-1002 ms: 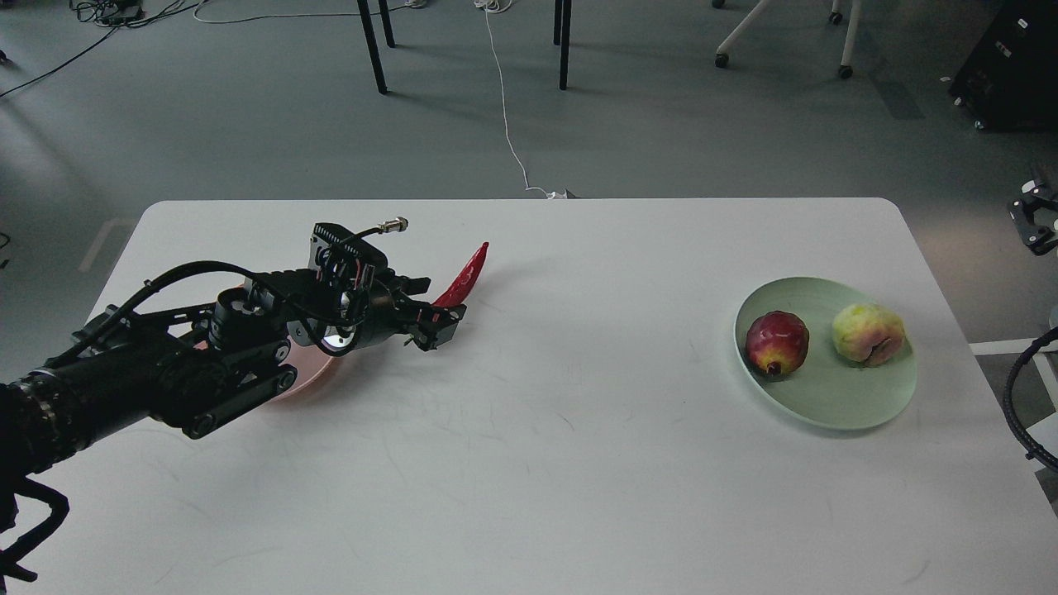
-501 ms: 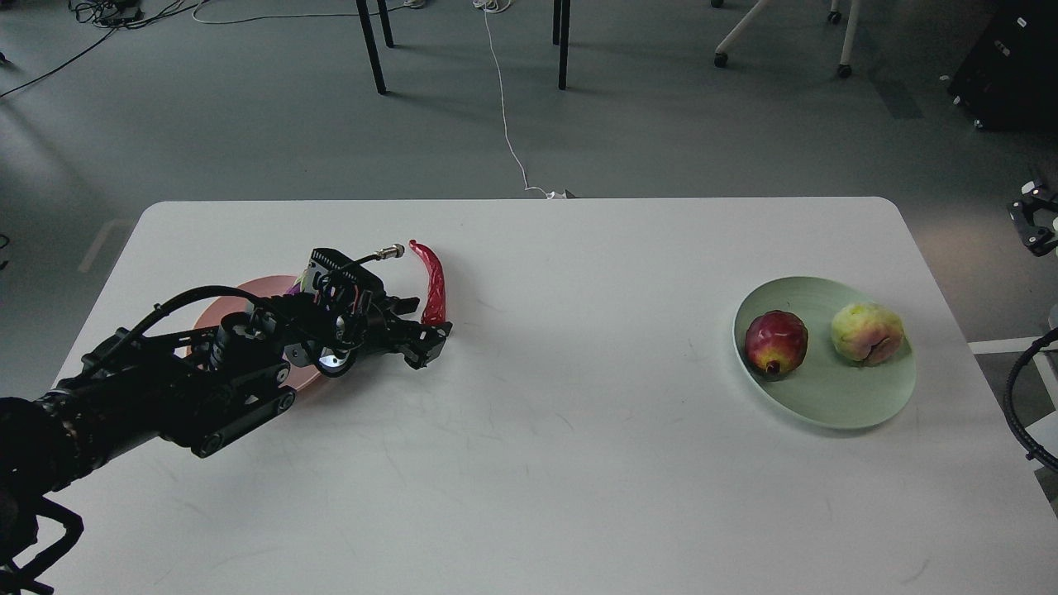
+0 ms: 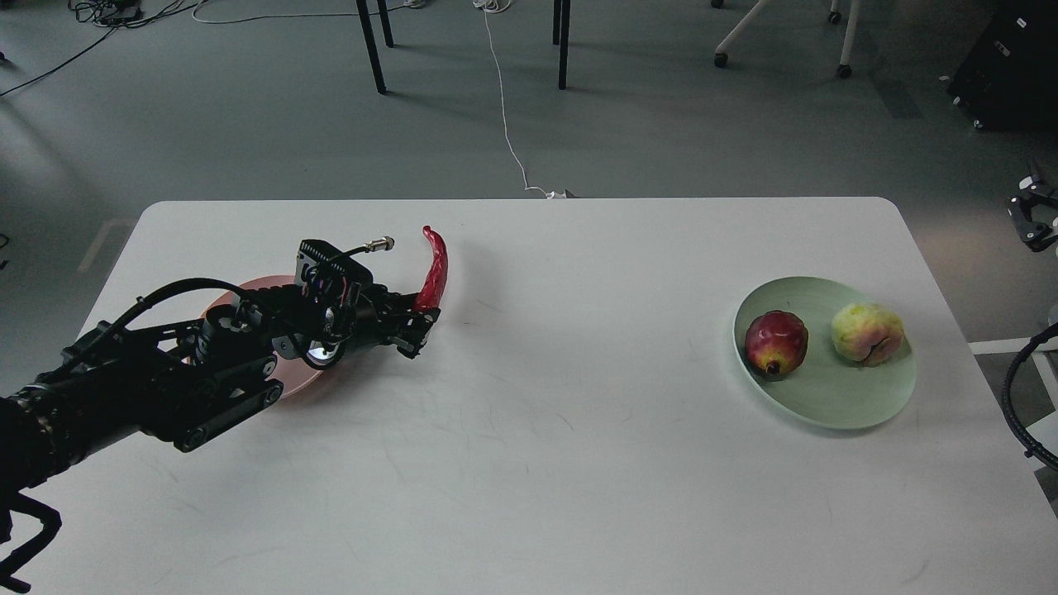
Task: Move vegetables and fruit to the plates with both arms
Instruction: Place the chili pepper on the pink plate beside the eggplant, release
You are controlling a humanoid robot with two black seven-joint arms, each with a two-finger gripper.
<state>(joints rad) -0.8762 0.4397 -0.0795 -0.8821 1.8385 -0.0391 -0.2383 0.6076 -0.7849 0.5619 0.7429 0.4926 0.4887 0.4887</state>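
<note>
1. Left gripper (image 3: 418,324): fingers closed on the lower end of the red chili pepper (image 3: 433,271). The pepper stands up and away from the fingertips, its curved tip at the top and leaning slightly left. Whether its held end touches the table (image 3: 529,463) cannot be told.
2. Pink plate (image 3: 293,386): lies behind the fingers, back along the left arm (image 3: 165,384), which covers most of it. Only the far rim and the near edge show. The pepper is off the plate, past its right side.
3. Eggplant: cannot be made out; the arm and wrist housing hide the plate's middle.
4. Green plate (image 3: 835,405): well apart from the left fingers, far across the table to the right.
5. Pomegranate (image 3: 776,342): on the green plate, left half, crown pointing toward the near rim.
6. Yellow-green and pink fruit (image 3: 867,332): on the same plate, just beside the pomegranate on its right, a small gap between them.
7. Right gripper (image 3: 1032,223): a dark claw at the right border, off the table, partly cut off. How far its fingers stand apart cannot be told; nothing seen in them.
</note>
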